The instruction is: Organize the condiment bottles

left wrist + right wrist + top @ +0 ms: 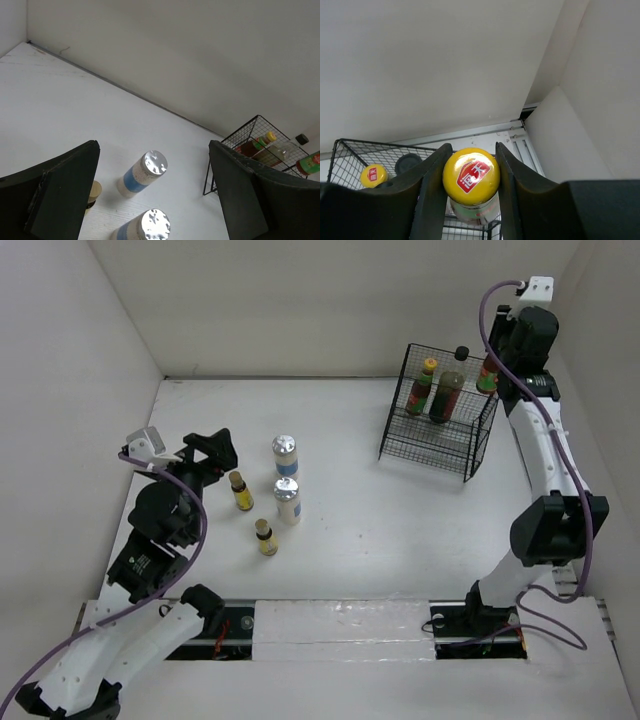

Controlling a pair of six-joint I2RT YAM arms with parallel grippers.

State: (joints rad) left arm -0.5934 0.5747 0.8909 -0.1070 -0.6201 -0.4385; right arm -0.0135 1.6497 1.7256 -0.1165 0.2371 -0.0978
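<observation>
Left fingers (65,195): spread, empty, near the surface's left edge. Right fingers (435,190): pinching yellow-capped bottle (471,176) at basket (430,445), far right corner.

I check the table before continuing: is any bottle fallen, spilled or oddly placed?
Nothing stands out. The silver-capped bottles and tiny yellow bottles stand upright and apart on the table; the two bottles in the wire basket are upright too. The right pincer grips a yellow-capped bottle at its right side. No spill is visible.
</observation>
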